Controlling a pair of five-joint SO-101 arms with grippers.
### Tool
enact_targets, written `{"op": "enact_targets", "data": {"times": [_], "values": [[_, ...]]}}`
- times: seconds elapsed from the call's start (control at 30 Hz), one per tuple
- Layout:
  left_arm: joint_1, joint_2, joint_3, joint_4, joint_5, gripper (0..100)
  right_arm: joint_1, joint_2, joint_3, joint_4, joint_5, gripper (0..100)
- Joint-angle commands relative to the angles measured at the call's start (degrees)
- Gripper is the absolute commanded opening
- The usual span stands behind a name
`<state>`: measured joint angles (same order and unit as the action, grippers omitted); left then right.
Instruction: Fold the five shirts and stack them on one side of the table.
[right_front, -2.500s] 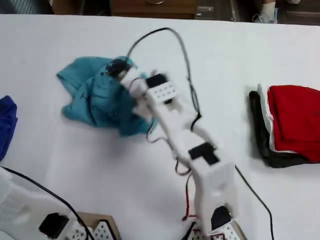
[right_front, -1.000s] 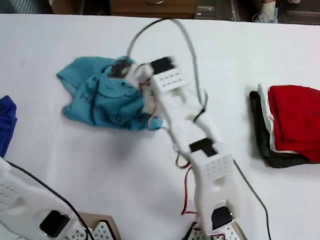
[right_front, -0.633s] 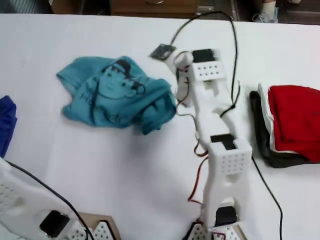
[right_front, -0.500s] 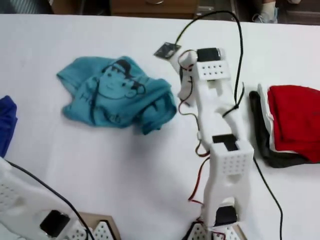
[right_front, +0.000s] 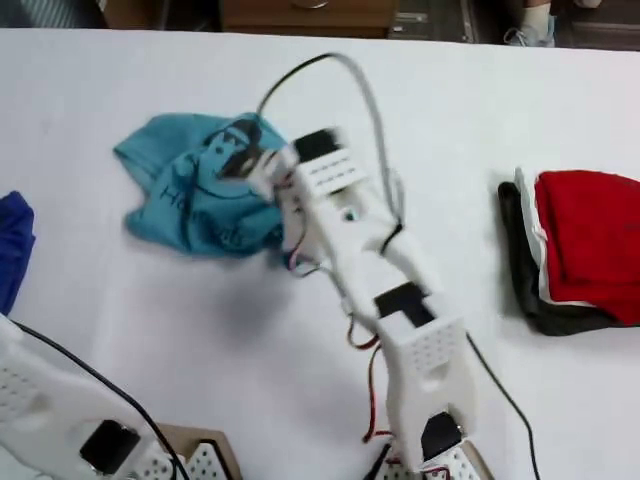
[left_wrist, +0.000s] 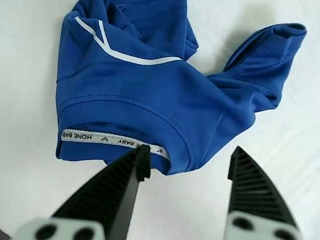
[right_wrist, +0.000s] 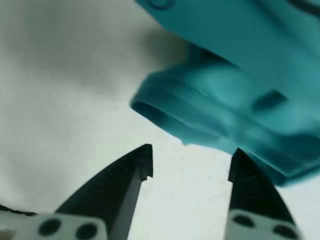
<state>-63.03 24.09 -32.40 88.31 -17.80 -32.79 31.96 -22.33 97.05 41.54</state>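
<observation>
White table is carrying a crumpled teal shirt left of centre, with the right arm stretching over it. Blue shirt is lying at the left edge, red shirt on black shirt at the right edge. Left wrist: left gripper is hanging over the blue shirt's collar, fingers wide apart, holding nothing. Right wrist: right gripper is hanging beside the teal shirt's hem, fingers spread, empty.

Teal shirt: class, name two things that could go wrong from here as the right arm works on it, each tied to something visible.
1. The teal shirt lies crumpled in bunched layers. The open right gripper, at its rolled edge, may pinch several layers and drag the heap rather than spread it.
2. The cable loops loosely above the shirt and could snag on the cloth or the gripper.
</observation>
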Motion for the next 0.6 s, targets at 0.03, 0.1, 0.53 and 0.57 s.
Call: {"op": "enact_targets", "data": {"times": [0.03, 0.1, 0.53, 0.57], "values": [[-1.1, -0.8, -0.7, -0.2, -0.4, 28, -5.1, -4.1, 1.9, 0.6, -0.4, 24.3], [-1.1, -0.8, -0.7, -0.2, -0.4, 28, -5.3, -4.0, 3.0, -0.4, -0.4, 24.2], [-0.9, -0.8, -0.7, -0.2, -0.4, 28, 7.0, -3.9, 7.7, -11.6, 0.2, 24.1], [-0.9, -0.8, -0.7, -0.2, -0.4, 28, 7.1, -3.9, 7.7, -11.6, 0.2, 24.1]]}}
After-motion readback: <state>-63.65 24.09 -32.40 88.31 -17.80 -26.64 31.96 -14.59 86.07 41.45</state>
